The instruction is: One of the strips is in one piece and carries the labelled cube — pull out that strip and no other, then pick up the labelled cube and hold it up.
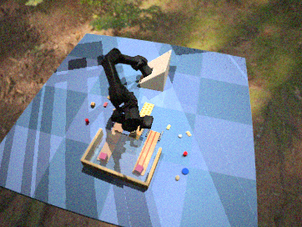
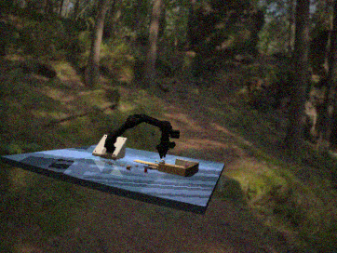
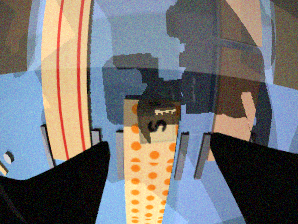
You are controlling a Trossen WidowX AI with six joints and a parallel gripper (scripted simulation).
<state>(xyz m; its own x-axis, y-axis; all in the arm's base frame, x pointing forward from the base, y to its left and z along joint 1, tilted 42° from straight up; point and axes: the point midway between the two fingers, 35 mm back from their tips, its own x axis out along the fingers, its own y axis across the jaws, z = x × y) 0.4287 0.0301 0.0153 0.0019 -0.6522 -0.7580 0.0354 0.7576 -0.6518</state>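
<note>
Gripper [image 1: 134, 128] [image 2: 162, 156] [image 3: 161, 144]: pointing down, fingers standing apart and gripping nothing. Labelled cube [image 3: 162, 131]: showing a dark "S", sitting on the nearer-to-frame end of the orange-dotted strip [image 1: 147, 109] [image 2: 145, 162] [image 3: 150, 190], between the fingers in the wrist view; contact not being made with either finger there. Shadow is covering part of the cube. Dotted strip is lying outside the wooden frame [image 1: 117, 172] [image 2: 177, 169], its other end pointing towards the arm's side.

To one side, the red-lined strip [image 1: 150, 148] [image 3: 70, 75] is running into the frame, one pink cube [image 1: 139, 168] resting on its inner end. On the other side, the plain pinkish strip [image 1: 106, 148] [image 3: 235, 95] is carrying a second pink cube [image 1: 103, 156].

Farther out, a blue disc [image 1: 185, 171] and a red piece [image 1: 185, 153] are lying beside the frame. The pale wedge-shaped mount [image 1: 166, 77] [image 2: 121, 144] is standing at the arm's base; trees are rising beyond the table [image 1: 217, 146] [image 2: 195, 195].
</note>
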